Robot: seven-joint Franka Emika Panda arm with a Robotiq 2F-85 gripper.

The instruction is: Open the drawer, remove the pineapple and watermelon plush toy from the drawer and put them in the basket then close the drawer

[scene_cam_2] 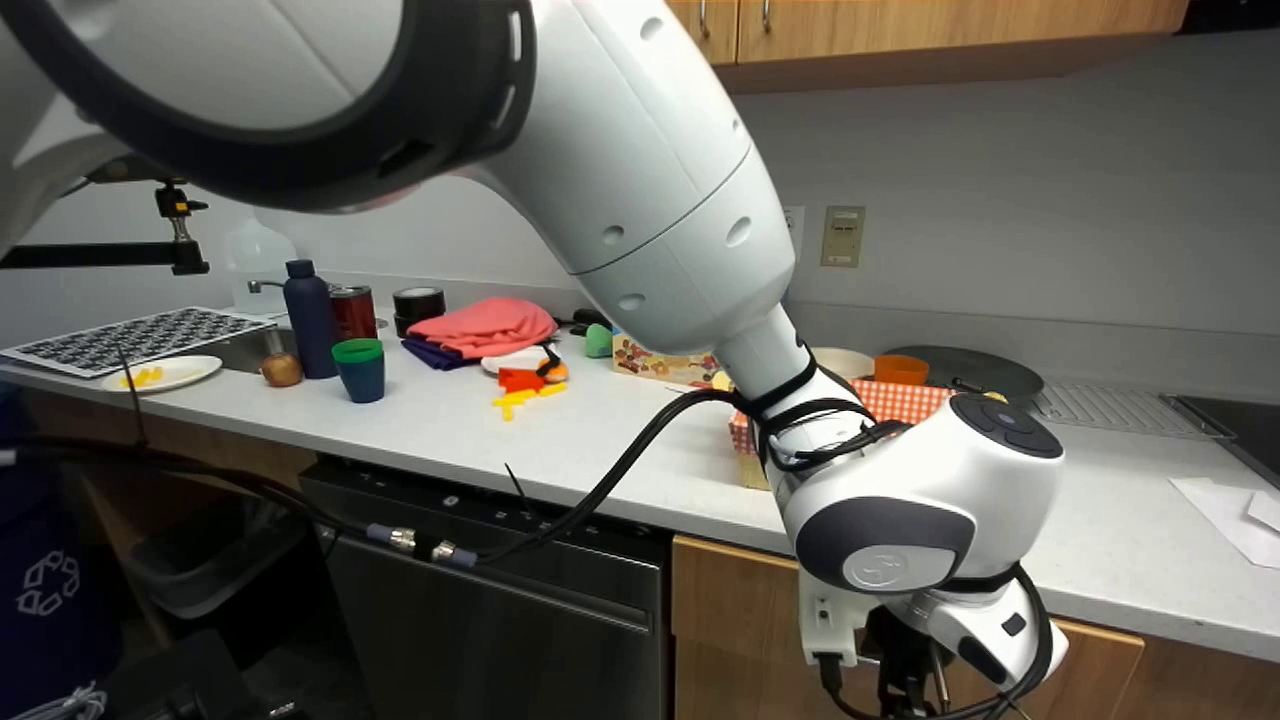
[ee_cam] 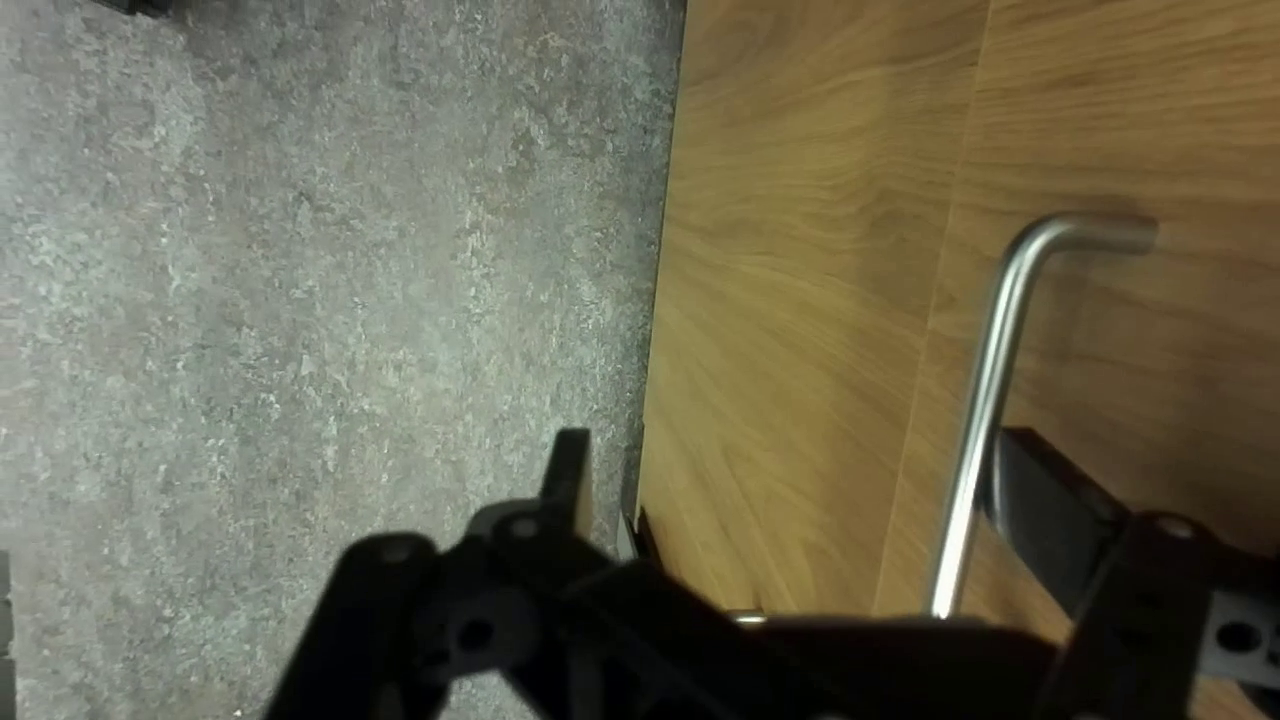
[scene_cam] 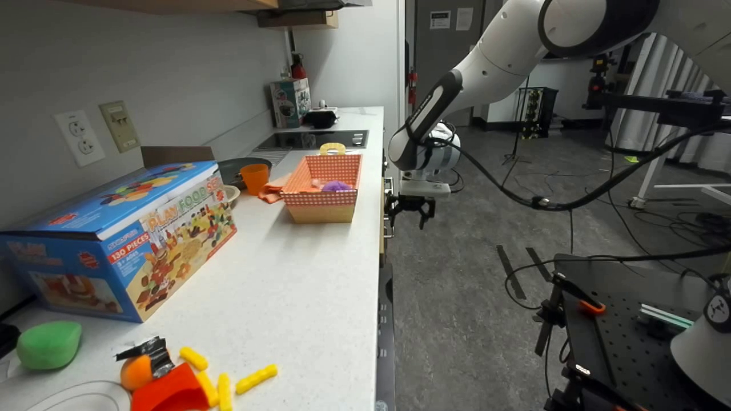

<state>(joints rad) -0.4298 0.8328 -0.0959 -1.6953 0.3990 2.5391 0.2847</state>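
One handle (ee_cam: 990, 380), on the apparently closed drawer (ee_cam: 1160, 370) below the desk (scene_cam: 285, 297), lies between the parted, empty fingers (ee_cam: 568, 465) of my tool (ee_cam: 795, 465), long axis roughly square to their closing line, just beside the drawer-side finger (ee_cam: 1050, 515), so I judge an outward pull due.

Arm (scene_cam: 502, 63): white, smooth, rounded, oval dimples (scene_cam_2: 740, 231) | joint ring (scene_cam_2: 300, 170): broad, black | strip (scene_cam: 427, 108): black, pale lettering | cables (scene_cam: 617, 188): black, strapped round the white wrist (scene_cam_2: 940, 490) | connectors (scene_cam_2: 403, 540): silver, grey-blue sleeves (scene_cam_2: 460, 557) | button pad (scene_cam_2: 1005, 425): dark | base (scene_cam: 699, 354), near right in an exterior view: white, dark badge (scene_cam: 718, 308) | gripper (scene_cam: 408, 218): black, angular, round screw heads (ee_cam: 1180, 527)
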